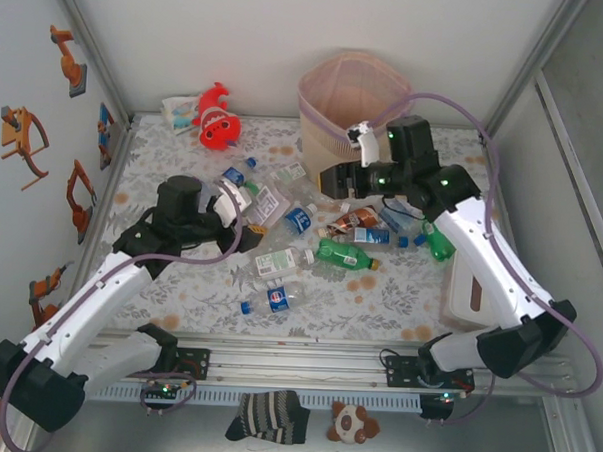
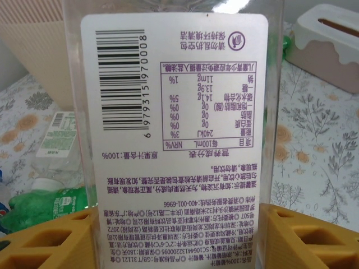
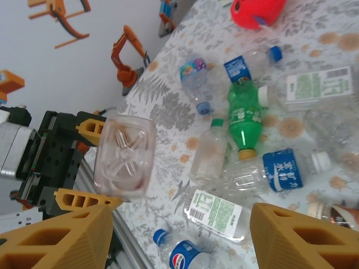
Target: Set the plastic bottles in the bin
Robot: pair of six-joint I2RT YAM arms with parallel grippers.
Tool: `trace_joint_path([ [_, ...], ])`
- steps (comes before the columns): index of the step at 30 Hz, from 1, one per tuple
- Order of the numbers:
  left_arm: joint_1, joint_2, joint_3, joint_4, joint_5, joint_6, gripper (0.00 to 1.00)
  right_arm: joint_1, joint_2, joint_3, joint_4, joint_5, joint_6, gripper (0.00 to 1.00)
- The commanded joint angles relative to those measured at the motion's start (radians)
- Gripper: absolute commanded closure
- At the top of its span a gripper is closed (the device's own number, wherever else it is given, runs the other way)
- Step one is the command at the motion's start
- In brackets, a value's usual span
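My left gripper (image 2: 179,238) is shut on a clear square plastic bottle (image 2: 179,112) with a white printed label, its yellow fingers (image 2: 50,238) pressed on both sides. From above, that gripper (image 1: 232,205) holds the bottle (image 1: 263,199) over the left-middle of the table. My right gripper (image 1: 334,179) hangs open beside the front of the bin (image 1: 328,82), nothing between its fingers (image 3: 305,238). Several more bottles lie in the table's middle: a green one (image 1: 342,254), a blue-labelled one (image 1: 300,220), a Pepsi one (image 1: 276,299).
A red fish plush (image 1: 216,117) lies at the back left. A beige tissue box (image 1: 474,289) sits by the right arm. Enclosure walls surround the table, and a metal rail (image 1: 296,358) runs along its near edge.
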Motion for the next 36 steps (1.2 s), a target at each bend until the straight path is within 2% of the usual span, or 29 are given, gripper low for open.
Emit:
trace_joint_path([
  [1, -0.036, 0.009, 0.045, -0.029, -0.065, 0.088, 0.47, 0.044, 0.040, 0.041, -0.019, -0.005, 0.012, 0.35],
  [16, -0.100, 0.066, 0.076, -0.037, -0.116, 0.127, 0.47, 0.169, 0.183, 0.039, 0.089, -0.061, 0.116, 0.35],
  [30, -0.109, 0.074, 0.079, -0.031, -0.142, 0.136, 0.46, 0.180, 0.198, 0.038, 0.082, -0.058, 0.133, 0.55],
  [36, -0.108, 0.071, 0.079, -0.032, -0.133, 0.130, 0.36, 0.180, 0.193, 0.038, 0.086, -0.047, 0.135, 0.60],
])
